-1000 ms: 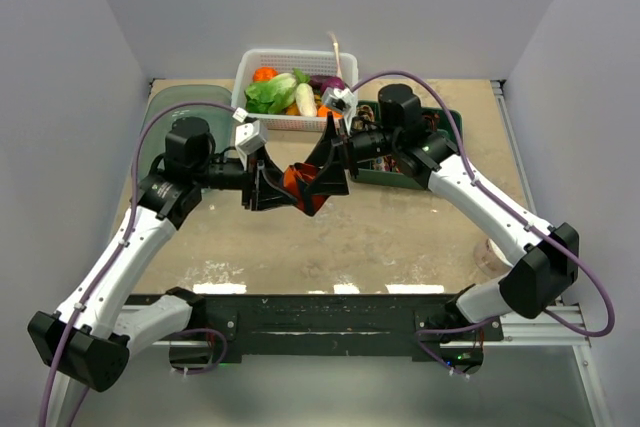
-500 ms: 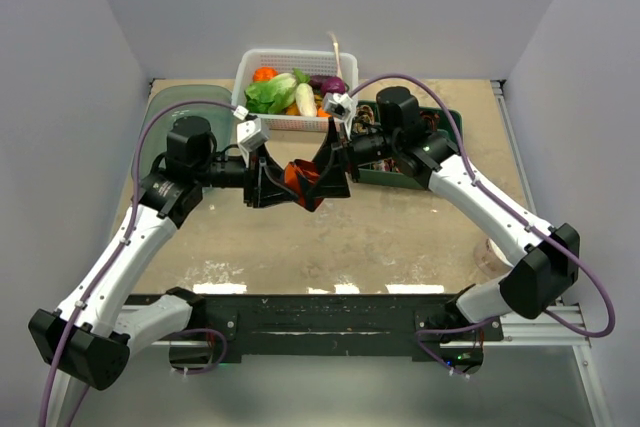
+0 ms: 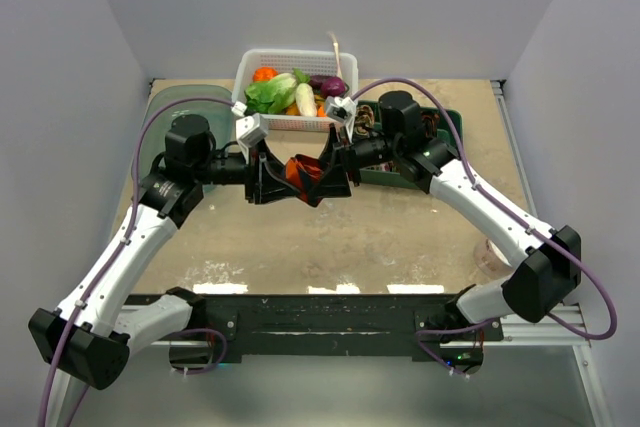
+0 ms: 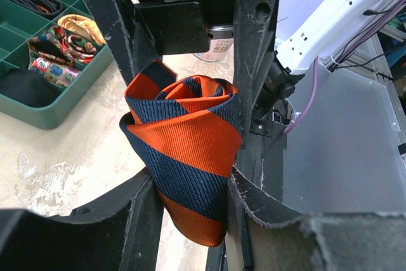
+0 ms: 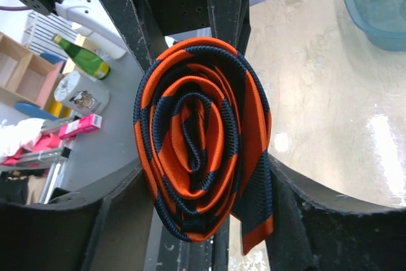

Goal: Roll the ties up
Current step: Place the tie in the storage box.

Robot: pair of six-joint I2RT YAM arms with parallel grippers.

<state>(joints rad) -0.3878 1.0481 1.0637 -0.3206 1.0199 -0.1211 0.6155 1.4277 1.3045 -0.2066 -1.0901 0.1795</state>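
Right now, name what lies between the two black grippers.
A rolled orange-and-navy striped fabric necktie sits between the left gripper and right gripper, clearest in both wrist views.

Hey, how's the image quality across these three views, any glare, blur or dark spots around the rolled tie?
Left wrist: rolled tie sharp, white arm behind nearly blown out. Right wrist: tie crisp, glare patch on the table at right. Top external: evenly lit, tie small and partly hidden.

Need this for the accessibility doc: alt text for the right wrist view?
A rolled orange-and-navy striped tie, seen end-on as a spiral, sits mid-frame. The right claw flanks it from below, the left claw from above; beige table behind.
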